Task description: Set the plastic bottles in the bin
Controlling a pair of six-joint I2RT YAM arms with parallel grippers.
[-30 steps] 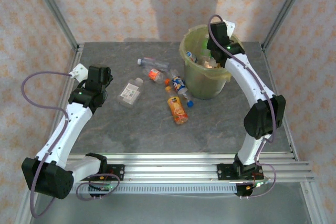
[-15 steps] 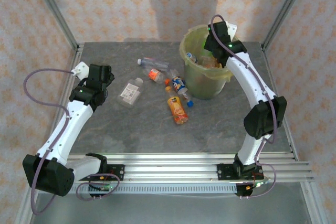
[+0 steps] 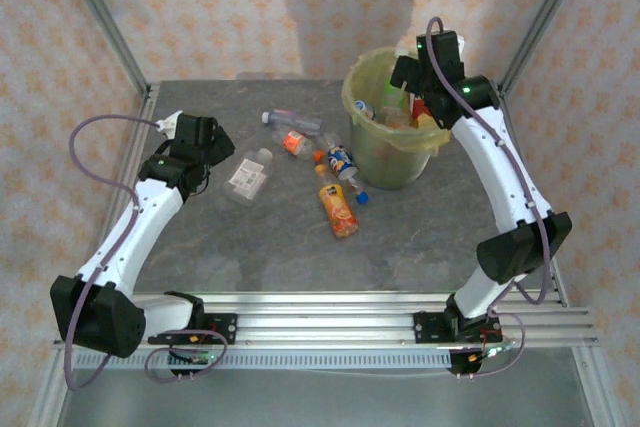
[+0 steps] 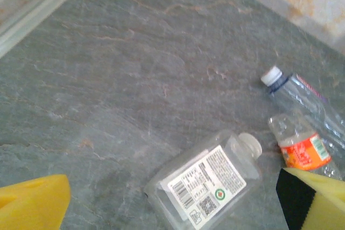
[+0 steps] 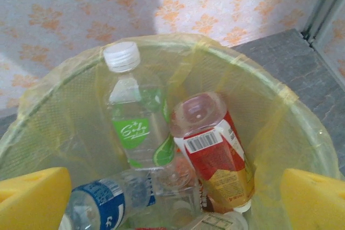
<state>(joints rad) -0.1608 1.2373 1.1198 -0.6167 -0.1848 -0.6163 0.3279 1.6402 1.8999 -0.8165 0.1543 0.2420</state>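
Hovering over the bin [image 3: 388, 162] at the far right of the grey surface [image 3: 250, 247], the right end effector [image 5: 172, 200] hangs open, its yellow fingers [image 5: 32, 197] spread wide with nothing between them. Inside the bin's yellow-green liner, seen from the right wrist, a green-label bottle [image 5: 135, 127] with a white cap leans upright against the far wall. A red-label bottle [image 5: 213, 157] rests against its right side, apparently neck down. A blue-label bottle [image 5: 97, 206] lies across the lower left of the heap, and more clear plastic beneath them is too jumbled to tell apart.

Across the surface, the left end effector [image 4: 172, 206] is also open and empty, poised above the left half of the slab. Below it a flat white-label bottle [image 4: 207, 184] lies on its side, label up. Further right, a clear bottle [image 4: 296, 92] with a white cap and an orange-label bottle [image 4: 302, 146] lie just beside each other.

From the overhead camera, two more bottles lie near the bin's left side. A blue-capped bottle [image 3: 342, 162] sits just beside its wall and an orange bottle [image 3: 338, 209] lies nearer the arms. That makes five bottles on the surface, all to the left of the bin and between the two arms.
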